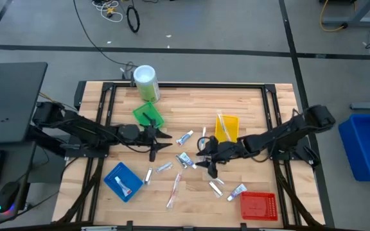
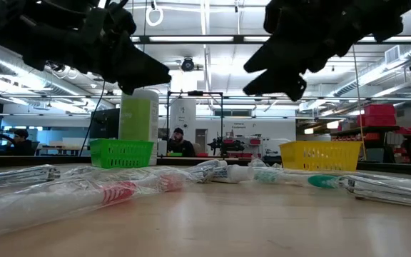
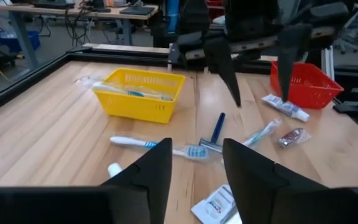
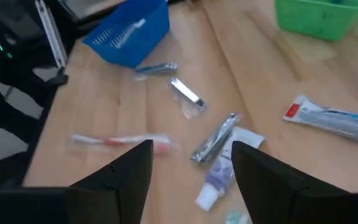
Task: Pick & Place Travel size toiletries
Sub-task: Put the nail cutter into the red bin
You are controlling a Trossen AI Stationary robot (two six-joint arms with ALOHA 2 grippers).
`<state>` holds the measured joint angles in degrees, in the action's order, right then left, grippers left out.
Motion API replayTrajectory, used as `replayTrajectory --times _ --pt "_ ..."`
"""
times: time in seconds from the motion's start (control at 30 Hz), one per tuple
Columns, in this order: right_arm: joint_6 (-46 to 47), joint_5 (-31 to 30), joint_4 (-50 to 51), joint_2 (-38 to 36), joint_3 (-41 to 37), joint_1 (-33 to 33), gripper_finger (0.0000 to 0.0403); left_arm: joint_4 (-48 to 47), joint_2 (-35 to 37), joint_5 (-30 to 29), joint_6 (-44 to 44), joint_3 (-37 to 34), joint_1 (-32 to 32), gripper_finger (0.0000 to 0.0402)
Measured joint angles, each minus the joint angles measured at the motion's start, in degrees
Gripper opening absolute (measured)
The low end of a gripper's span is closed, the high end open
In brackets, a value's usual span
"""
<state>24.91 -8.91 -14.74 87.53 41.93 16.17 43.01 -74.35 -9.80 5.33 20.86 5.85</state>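
- Wooden desk (image 1: 249, 109) w/ black frame, grey floor around it; low view shows a workshop behind w/ a seated person (image 2: 179, 143) far off.
- Left gripper (image 1: 162, 140): over desk centre-left, just beside green tray (image 1: 148, 116); jaws spread, nothing between them (left wrist view).
- Right gripper (image 1: 205, 159): over desk centre, near yellow tray (image 1: 227, 128); jaws spread, nothing held (right wrist view).
- Both grippers hang above the desk, clear of the items, per low view.
- Travel size toiletries (image 1: 184, 159): loose on desk, mostly between and in front of the two grippers, from centre toward front edge.
- White tube w/ blue marks (image 1: 185, 137): between green and yellow trays.
- Wrapped toothbrush w/ pink-red marks (image 1: 174, 190): near front edge, centre.
- Small tube (image 1: 237, 190): just beside red tray (image 1: 258, 206), front right.
- Blue razor (image 3: 215, 133) and blue-white toothbrush (image 3: 157, 146): on bare wood beside yellow tray in left wrist view.
- Blue tray (image 1: 123, 181): front left, holds at least one white-and-red item.
- Yellow tray holds a slim wrapped item; thin dark piece over green tray is part of left gripper.
- Green canister (image 1: 146, 83) w/ white lid: back edge, behind green tray.
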Motion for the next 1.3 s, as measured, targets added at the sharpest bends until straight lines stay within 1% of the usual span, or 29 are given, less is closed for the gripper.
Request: replayTrajectory --times 0.07,0.13,0.23,0.3,0.33,0.43,0.6,0.67,0.77,0.9,1.03,1.3 --pt "-0.4 0.0 1.2 1.9 0.6 0.8 0.0231 0.2 0.0 0.0 -0.3 0.6 0.0 0.0164" --pt "0.8 0.8 6.4 2.7 3.2 2.0 0.0231 0.2 0.0 0.0 0.2 0.7 0.0 0.0168" --pt "3.5 1.7 20.3 2.6 9.3 4.9 0.0224 0.1 0.0 0.0 1.1 0.7 0.0 0.0169" --pt "7.3 2.0 32.1 2.6 14.2 7.0 0.0217 -0.1 0.0 0.0 1.1 0.7 0.0 0.0168" --pt "9.6 2.2 36.3 2.6 16.4 8.0 0.0214 -0.2 0.0 0.0 1.1 0.7 0.0 0.0167" --pt "13.9 3.7 42.1 2.7 20.3 10.6 0.0212 -0.2 0.0 0.0 1.6 0.7 0.0 0.0167" --pt "19.4 8.1 43.6 4.0 19.7 12.9 0.0227 -0.1 0.0 0.0 1.9 0.7 0.0 0.0166" --pt "21.0 9.4 43.9 6.0 19.4 13.3 0.0234 -0.5 0.0 0.0 1.9 0.7 0.0 0.0166" --pt "21.6 10.9 42.8 9.5 19.4 14.0 0.024 -1.0 0.0 0.0 1.9 0.7 0.0 0.0166" --pt "20.1 12.4 40.5 13.8 19.3 14.6 0.024 -1.9 0.0 0.0 2.0 0.7 0.0 0.0166" --pt "20.6 12.5 39.8 15.9 19.3 14.7 0.0231 -2.1 0.0 -0.1 0.9 0.7 0.0 0.0166" --pt "24.1 10.0 40.0 18.6 19.4 14.8 0.0226 -2.0 0.0 0.0 -3.0 0.7 0.0 0.0166"
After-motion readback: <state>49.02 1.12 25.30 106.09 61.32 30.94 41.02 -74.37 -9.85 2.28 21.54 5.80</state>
